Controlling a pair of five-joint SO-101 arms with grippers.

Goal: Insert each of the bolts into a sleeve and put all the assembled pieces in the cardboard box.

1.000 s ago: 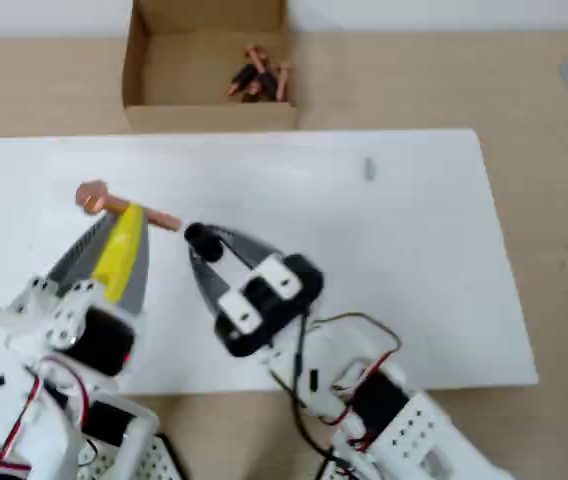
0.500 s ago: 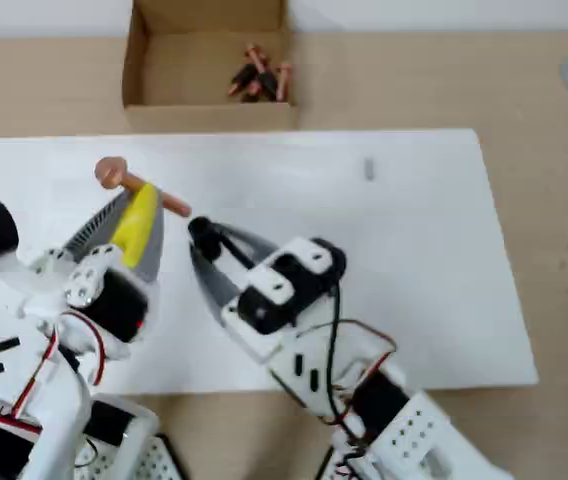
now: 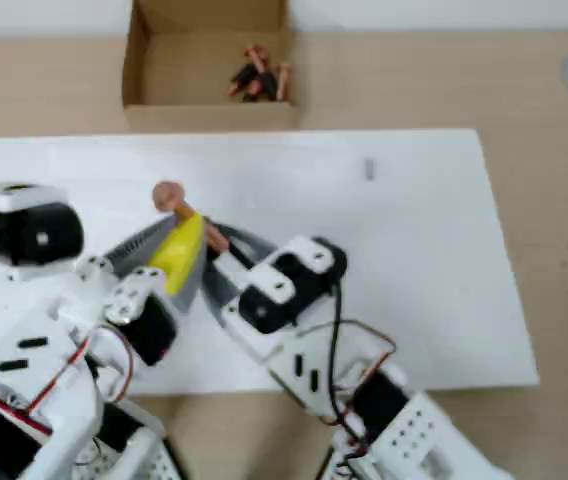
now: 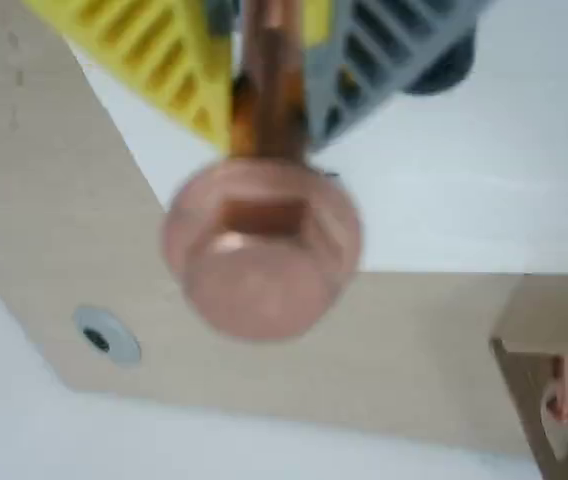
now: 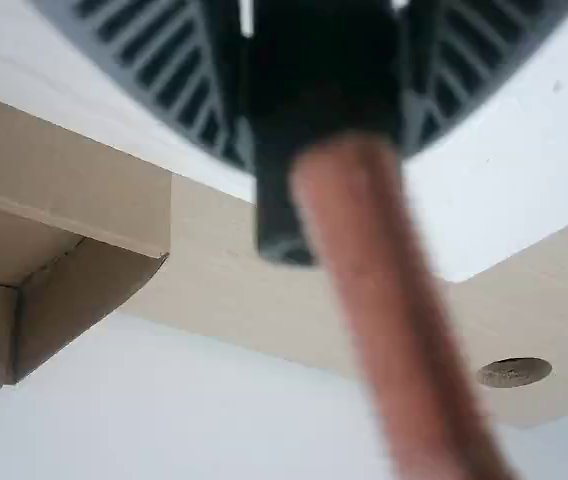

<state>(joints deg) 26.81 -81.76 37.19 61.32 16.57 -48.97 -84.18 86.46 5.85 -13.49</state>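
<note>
**Bolt.** The copper-coloured bolt [image 3: 169, 195] hangs above the white board [image 3: 404, 260], left of centre, with its round head toward the far side and its shank slanting right and nearward. It looks rigid, light and smooth, so I judge it liable to pivot or slip under side load. The best hold is on the shank close under the head, leaving the tip free.

**Left gripper.** The left gripper [image 3: 176, 235] has its jaws closed on that shank just behind the head.

**Sleeve.** The black sleeve [image 5: 324, 90] is short and stiff. I would hold it across its body with the bore unobstructed.

**Right gripper.** The right gripper [image 3: 220, 258] has its jaws clamped on the sleeve, just right of the bolt's tip. The shank passes over the side of the sleeve, outside its mouth. The tip has not entered.

**Surroundings.** The cardboard box [image 3: 144, 95] stands on the table [image 3: 554, 200] beyond the board's far edge. Several assembled pieces [image 3: 259, 75] lie inside it, in the right half.
</note>
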